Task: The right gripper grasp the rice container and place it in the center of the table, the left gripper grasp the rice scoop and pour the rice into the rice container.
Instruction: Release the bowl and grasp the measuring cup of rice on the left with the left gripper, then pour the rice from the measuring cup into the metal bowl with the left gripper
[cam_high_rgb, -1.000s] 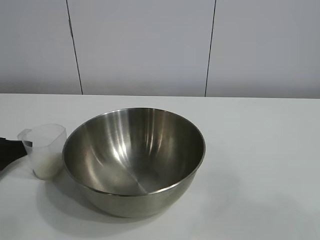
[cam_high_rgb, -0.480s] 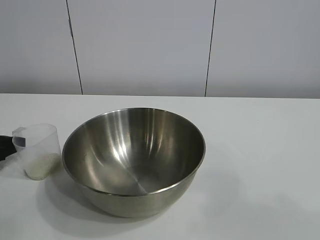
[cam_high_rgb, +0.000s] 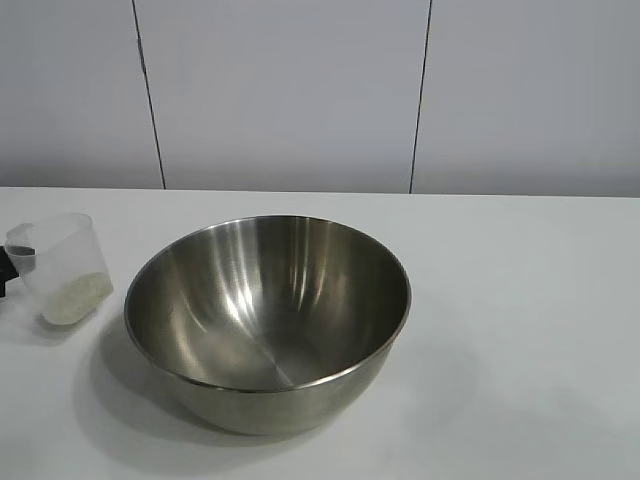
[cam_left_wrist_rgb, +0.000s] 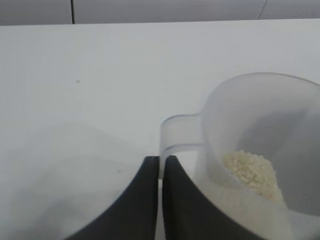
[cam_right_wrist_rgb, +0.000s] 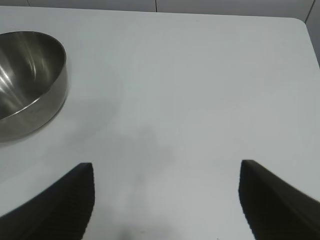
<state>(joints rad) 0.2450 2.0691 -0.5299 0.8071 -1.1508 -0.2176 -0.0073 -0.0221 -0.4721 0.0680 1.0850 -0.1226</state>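
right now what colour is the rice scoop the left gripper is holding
Translucent whitish plastic, the rice scoop; best seen in the left wrist view.

Shiny steel bowl (cam_high_rgb: 268, 320), translucent plastic cup (cam_high_rgb: 60, 268), matte white table (cam_high_rgb: 520, 300).

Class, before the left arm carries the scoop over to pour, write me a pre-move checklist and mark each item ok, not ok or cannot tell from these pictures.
1. Left gripper shut on the rice scoop handle: ok, the fingers pinch the handle loop.
2. Rice in the scoop: ok, a small heap lies at the bottom.
3. Scoop off the table: ok, it hangs tilted beside the bowl.
4. Rice container upright near the middle of the table: ok.
5. Container empty: ok, only bare steel shows.
6. Right gripper out of the way: ok, open over bare table, apart from the container.
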